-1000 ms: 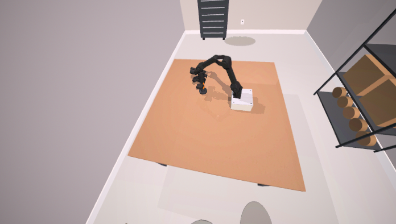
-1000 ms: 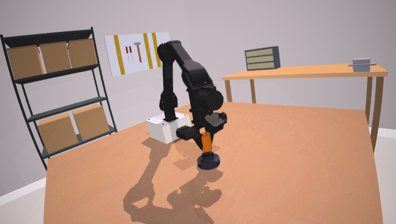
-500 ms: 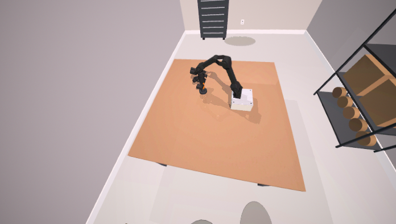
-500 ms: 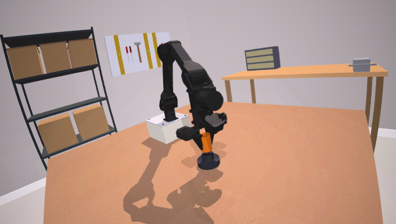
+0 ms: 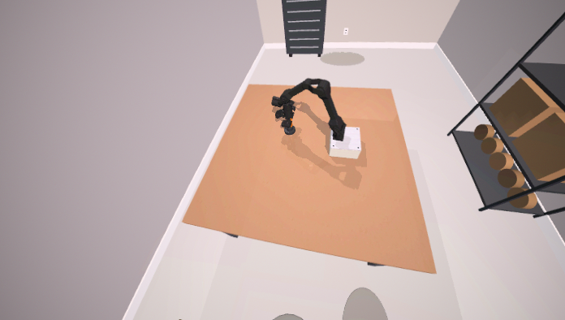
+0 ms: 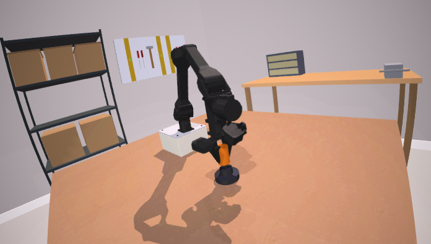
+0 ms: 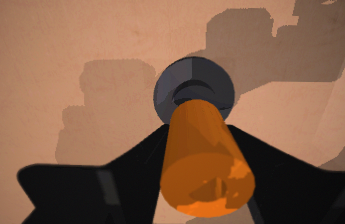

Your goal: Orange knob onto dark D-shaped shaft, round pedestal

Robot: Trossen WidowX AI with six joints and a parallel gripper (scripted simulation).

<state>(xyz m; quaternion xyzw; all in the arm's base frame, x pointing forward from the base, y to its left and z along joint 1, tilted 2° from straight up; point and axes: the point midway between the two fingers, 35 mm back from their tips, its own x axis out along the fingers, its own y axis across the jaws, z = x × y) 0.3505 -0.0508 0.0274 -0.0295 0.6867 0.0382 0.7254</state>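
Note:
The orange knob (image 5: 291,120) (image 6: 224,154) (image 7: 196,135) is an upright cylinder held between the fingers of my gripper (image 6: 224,156) (image 7: 196,129), which is shut on it. The round dark pedestal (image 5: 289,131) (image 6: 226,178) (image 7: 166,92) stands on the table directly below. In the exterior view the knob's lower end is at the top of the pedestal's raised middle, with the wide base well below it. The shaft is hidden under the knob, so I cannot tell whether its tip is inside the hole. The flat sides do not show.
The white base box (image 5: 345,153) (image 6: 173,141) carries the arm and stands on the brown table (image 5: 291,199) (image 6: 301,180), behind the pedestal in the exterior view. Arm shadows fall around the pedestal. Shelves (image 5: 468,170) (image 6: 71,82) and a workbench (image 6: 334,78) stand away from the table.

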